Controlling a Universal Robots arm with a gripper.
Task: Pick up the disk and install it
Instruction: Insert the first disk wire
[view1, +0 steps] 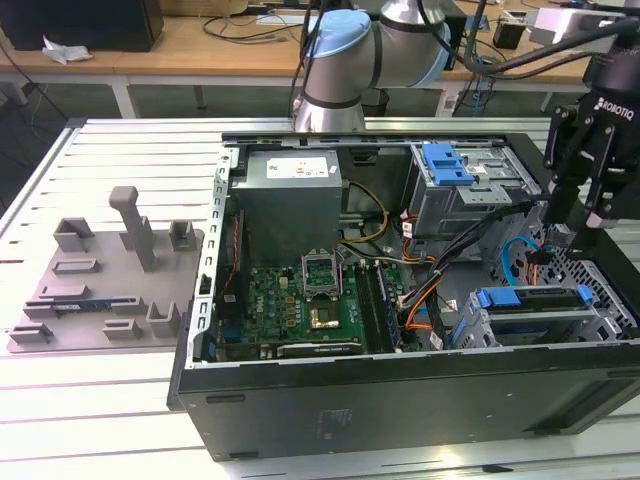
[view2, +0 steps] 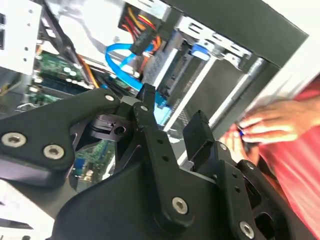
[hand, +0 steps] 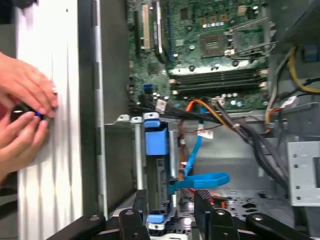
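The disk (view1: 530, 298), grey with a bright blue bracket, sits slotted on edge in the metal drive cage (view1: 500, 330) at the near corner of the case on the exterior view's right. In the first wrist view the disk (hand: 156, 165) runs along the cage, its blue end lying beyond my fingertips. My gripper (view1: 578, 222) hangs just above and behind the cage, open, its fingers (hand: 202, 205) not yet around the disk's end. In the second wrist view the gripper (view2: 172, 117) stands open over blue cables.
The open computer case (view1: 300, 400) holds a motherboard (view1: 300, 300), a grey power supply (view1: 290, 200), a blue caddy (view1: 447, 163) in the upper bay, and loose cables (hand: 200, 180). A person's hands (hand: 25, 115) rest on the slatted table beside the case. A grey fixture plate (view1: 100, 290) lies at the left.
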